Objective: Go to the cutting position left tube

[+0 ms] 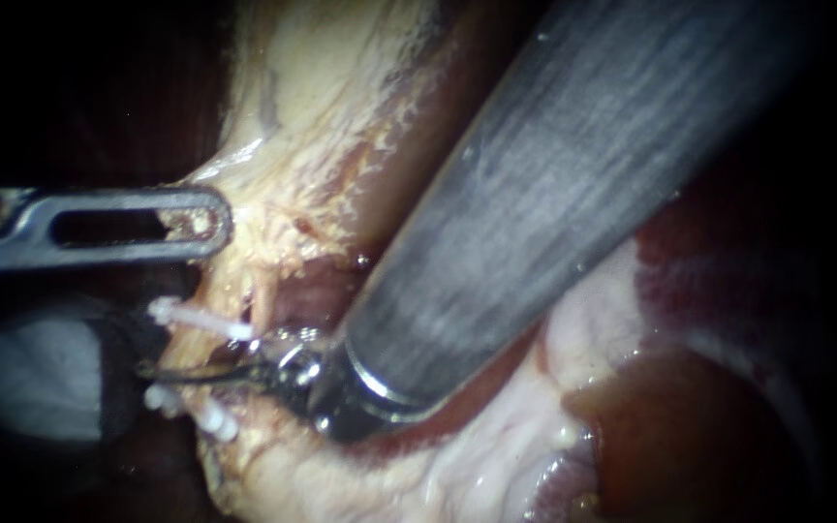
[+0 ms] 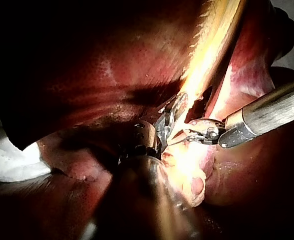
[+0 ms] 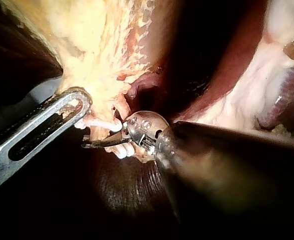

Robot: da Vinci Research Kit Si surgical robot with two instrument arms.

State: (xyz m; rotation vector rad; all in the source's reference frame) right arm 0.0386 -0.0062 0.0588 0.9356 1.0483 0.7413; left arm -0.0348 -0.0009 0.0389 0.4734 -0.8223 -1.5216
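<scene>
A pale yellow tube [image 1: 213,351] runs down from the fatty tissue [image 1: 293,145] and carries white clips: one above [image 1: 201,321] and two below [image 1: 217,423]. My right instrument [image 1: 162,375] comes in from the upper right. Its thin blades lie across the tube between the upper and lower clips, a narrow gap showing between them; the right wrist view shows the blades [image 3: 89,145] just under the upper clip [image 3: 106,124]. My left instrument [image 1: 210,218], with a slotted jaw, is shut on the yellow tissue above the clips, as the right wrist view [image 3: 81,102] also shows.
The right instrument's thick grey shaft [image 1: 554,194] covers the middle of the endoscope view. Dark red liver [image 1: 709,426] lies to the lower right, with pale glistening tissue [image 1: 496,455] beside it. A grey-white cloth [image 1: 21,378] shows at the left edge.
</scene>
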